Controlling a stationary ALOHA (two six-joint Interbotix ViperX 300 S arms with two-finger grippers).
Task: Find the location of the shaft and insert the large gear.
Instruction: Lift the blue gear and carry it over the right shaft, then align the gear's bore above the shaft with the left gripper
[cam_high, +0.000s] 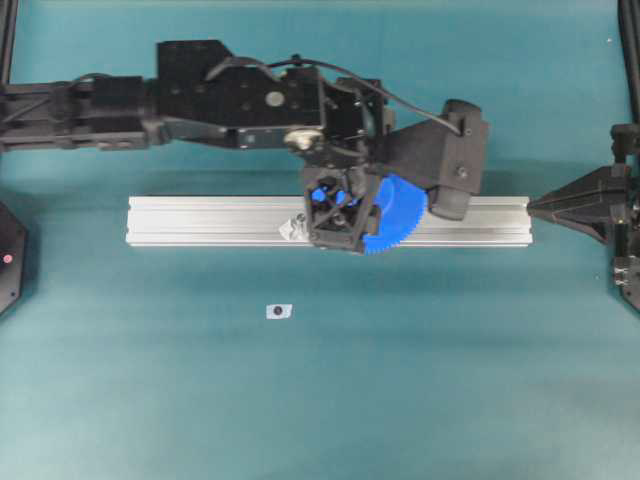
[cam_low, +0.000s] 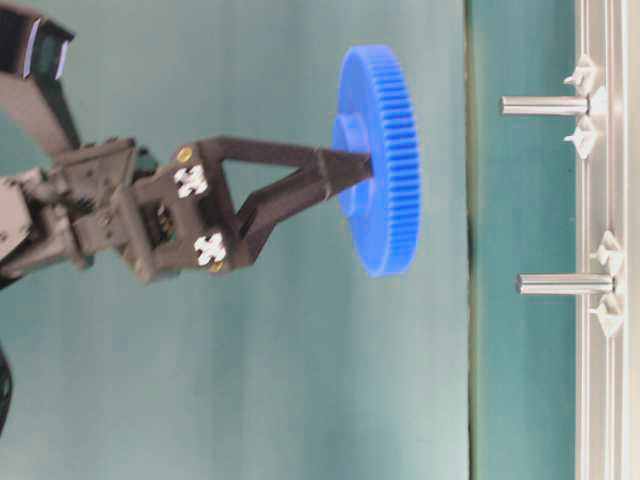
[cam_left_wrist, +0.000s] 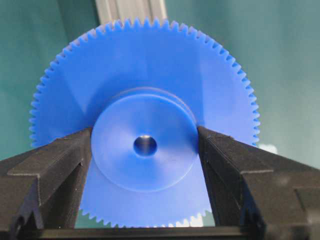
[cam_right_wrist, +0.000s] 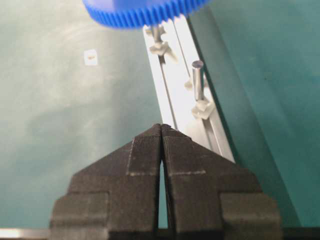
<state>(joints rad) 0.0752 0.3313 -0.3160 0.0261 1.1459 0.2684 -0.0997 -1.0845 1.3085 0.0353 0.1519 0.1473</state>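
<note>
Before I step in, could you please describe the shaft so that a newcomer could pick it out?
Find the aluminium rail across the green table, with two upright grey pins. The shaft is the pin nearer the right end effector, with a dark top; the farther pin is just below the blue gear's edge.

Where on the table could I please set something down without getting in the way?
Free: the teal mat in front of the aluminium rail, around the small white tag, and the back strip. Crowded: mid-rail, where the left gripper holds the large gear.
</note>
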